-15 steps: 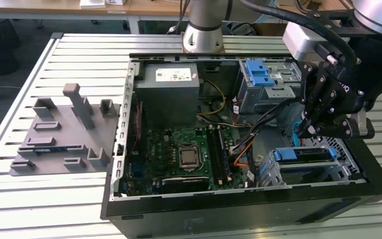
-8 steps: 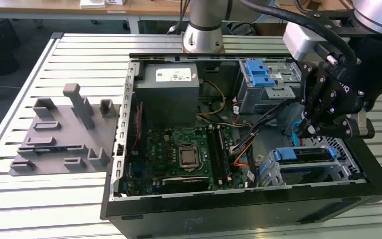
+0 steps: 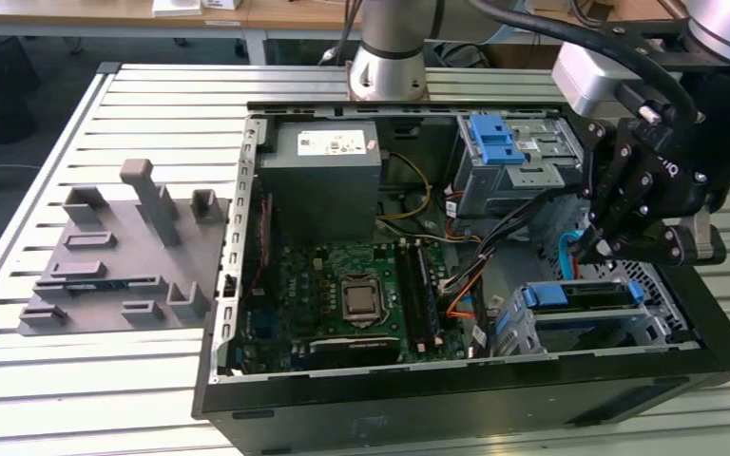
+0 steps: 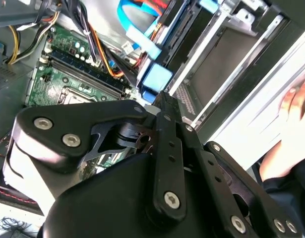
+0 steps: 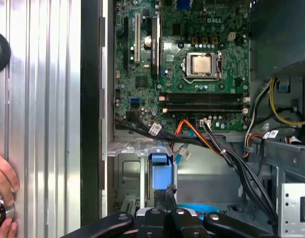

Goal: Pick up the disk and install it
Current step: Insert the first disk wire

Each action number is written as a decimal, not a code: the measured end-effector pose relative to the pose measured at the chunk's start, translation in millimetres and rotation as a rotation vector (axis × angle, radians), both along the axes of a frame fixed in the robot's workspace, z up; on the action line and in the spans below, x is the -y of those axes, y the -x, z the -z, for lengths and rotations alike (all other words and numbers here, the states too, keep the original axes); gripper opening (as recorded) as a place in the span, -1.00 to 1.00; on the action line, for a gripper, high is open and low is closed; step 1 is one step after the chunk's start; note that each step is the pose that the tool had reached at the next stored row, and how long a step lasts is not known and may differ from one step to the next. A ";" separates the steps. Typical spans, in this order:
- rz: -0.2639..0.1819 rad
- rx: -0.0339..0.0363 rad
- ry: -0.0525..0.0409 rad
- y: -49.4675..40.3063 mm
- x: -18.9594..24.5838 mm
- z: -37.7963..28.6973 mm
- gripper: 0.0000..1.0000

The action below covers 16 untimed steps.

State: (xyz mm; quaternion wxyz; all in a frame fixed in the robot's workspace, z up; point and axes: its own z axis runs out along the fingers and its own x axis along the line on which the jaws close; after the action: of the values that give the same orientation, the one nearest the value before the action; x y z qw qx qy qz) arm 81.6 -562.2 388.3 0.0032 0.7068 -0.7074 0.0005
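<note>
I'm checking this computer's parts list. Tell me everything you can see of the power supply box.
The power supply is a grey metal-looking box with a white sticker on its top face. It lies flat in the open computer case, in the corner at the exterior view's upper left, beside the green circuit board. Yellow and black wires come out at its side on the exterior view's right. Nothing rests on it.
</note>
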 end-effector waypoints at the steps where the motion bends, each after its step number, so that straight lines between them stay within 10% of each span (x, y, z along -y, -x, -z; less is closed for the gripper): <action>1: 0.000 -0.0008 0.0001 -3.1 0.0 0.0 -0.79; 16: 0.000 -0.0065 0.0000 -43.3 -1.7 1.8 -0.79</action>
State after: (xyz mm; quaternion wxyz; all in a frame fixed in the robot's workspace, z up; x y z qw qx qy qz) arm 125.0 -560.4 386.6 0.0055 0.7069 -0.7073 -0.0018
